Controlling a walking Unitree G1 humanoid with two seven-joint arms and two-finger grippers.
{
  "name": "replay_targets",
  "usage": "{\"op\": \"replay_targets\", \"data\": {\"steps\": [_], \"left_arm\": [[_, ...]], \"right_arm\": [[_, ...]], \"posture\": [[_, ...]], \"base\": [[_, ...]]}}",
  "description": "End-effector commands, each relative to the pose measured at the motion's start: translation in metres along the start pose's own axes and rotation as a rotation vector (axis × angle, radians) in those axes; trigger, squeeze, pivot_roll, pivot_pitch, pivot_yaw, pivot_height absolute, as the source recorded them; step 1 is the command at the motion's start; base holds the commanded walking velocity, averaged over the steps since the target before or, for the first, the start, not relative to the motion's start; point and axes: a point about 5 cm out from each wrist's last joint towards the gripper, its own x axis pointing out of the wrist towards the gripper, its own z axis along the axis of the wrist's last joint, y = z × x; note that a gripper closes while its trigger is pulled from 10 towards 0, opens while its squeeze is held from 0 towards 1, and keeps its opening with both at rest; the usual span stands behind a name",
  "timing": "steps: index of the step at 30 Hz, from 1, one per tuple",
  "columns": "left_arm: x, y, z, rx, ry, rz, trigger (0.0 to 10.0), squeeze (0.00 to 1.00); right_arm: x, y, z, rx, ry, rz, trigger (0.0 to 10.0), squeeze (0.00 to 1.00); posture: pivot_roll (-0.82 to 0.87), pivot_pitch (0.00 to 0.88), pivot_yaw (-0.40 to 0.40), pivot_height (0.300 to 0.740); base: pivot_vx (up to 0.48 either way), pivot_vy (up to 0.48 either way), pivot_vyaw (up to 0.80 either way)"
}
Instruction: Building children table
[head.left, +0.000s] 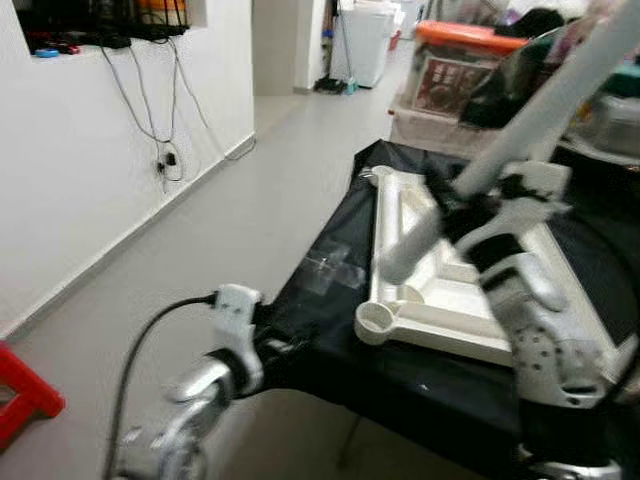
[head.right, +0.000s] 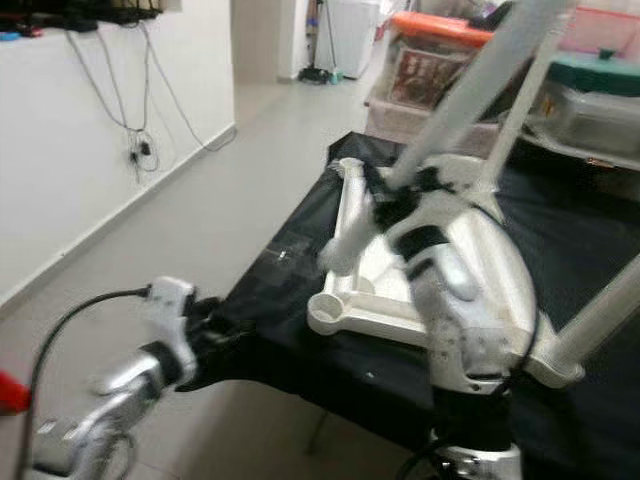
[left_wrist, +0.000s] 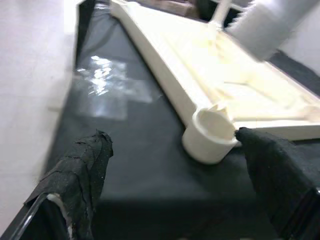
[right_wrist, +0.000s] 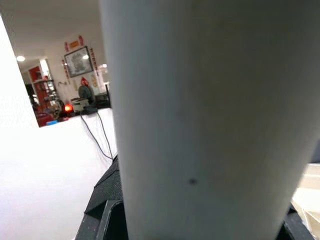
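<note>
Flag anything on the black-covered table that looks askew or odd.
The white plastic tabletop lies upside down on the black cloth, its near corner socket empty. The right gripper holds a white tube leg slanted, not upright. A shiny clear patch sits on the cloth. Nothing looks broken or spilled.

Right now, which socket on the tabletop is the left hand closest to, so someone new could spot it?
Find the black-covered table and the cream tabletop lying upside down on it. At its near corner by the table's edge sits a round open socket. Unlike the corner at the right, which already carries a leg, this one is empty, just ahead of the open left hand.
</note>
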Motion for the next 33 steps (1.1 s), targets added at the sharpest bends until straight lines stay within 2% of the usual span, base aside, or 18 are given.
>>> {"op": "replay_targets", "data": {"steps": [1,5,7,8,11,15,18,20,23,28,33], "left_arm": [[-0.002,0.006,-0.003,0.0,0.018,0.037,10.0,0.0],[-0.001,0.006,-0.005,-0.002,0.019,0.037,10.0,0.0],[-0.002,0.003,-0.005,0.001,0.019,0.026,10.0,0.0],[-0.002,0.003,-0.005,0.001,0.019,0.026,10.0,0.0],[-0.003,-0.003,-0.006,0.013,0.019,-0.005,10.0,0.0],[-0.005,-0.011,-0.006,0.007,0.022,-0.052,10.0,0.0],[-0.008,-0.022,-0.006,0.002,0.031,-0.127,10.0,0.0],[-0.011,-0.033,-0.004,-0.008,0.032,-0.177,10.0,0.0],[-0.012,-0.041,-0.002,-0.023,0.03,-0.203,10.0,0.0],[-0.016,-0.045,-0.001,-0.025,0.034,-0.218,10.0,0.0],[-0.019,-0.045,-0.003,-0.024,0.048,-0.221,10.0,0.0]], "right_arm": [[0.003,0.007,-0.001,0.001,-0.009,0.018,10.0,0.0],[0.004,0.012,-0.002,0.028,-0.008,0.067,10.0,0.0],[0.003,0.019,-0.002,0.07,0.016,0.167,10.0,0.0],[0.003,0.019,-0.002,0.07,0.016,0.167,10.0,0.0],[0.003,0.025,-0.004,0.11,0.06,0.286,10.0,0.0],[0.002,0.026,-0.007,0.109,0.101,0.371,10.0,0.0],[0.004,0.025,-0.012,0.1,0.143,0.431,10.0,0.0],[0.015,0.024,-0.016,0.066,0.157,0.436,10.0,0.0],[0.024,0.024,-0.017,0.058,0.165,0.466,10.0,0.0],[0.023,0.015,-0.023,0.079,0.215,0.542,10.0,0.0],[0.025,0.007,-0.022,0.087,0.231,0.559,10.0,0.0]], "posture": [[0.11,0.03,-0.11,0.74],[0.11,0.03,-0.111,0.74],[0.11,0.035,-0.111,0.74],[0.11,0.035,-0.111,0.74],[0.11,0.035,-0.111,0.74],[0.12,0.044,-0.113,0.74],[0.12,0.049,-0.116,0.74],[0.12,0.062,-0.113,0.74],[0.13,0.066,-0.119,0.74],[0.13,0.079,-0.118,0.74],[0.14,0.092,-0.116,0.74]], "base": [[0.0,0.0,0.0],[0.0,0.0,0.0],[0.0,0.0,0.0],[0.0,0.0,0.0],[0.0,0.0,0.0],[0.0,0.0,0.0],[0.0,0.0,0.0],[0.0,0.0,0.0],[0.0,0.0,0.0],[0.0,0.0,0.0],[0.0,0.0,0.0]]}}
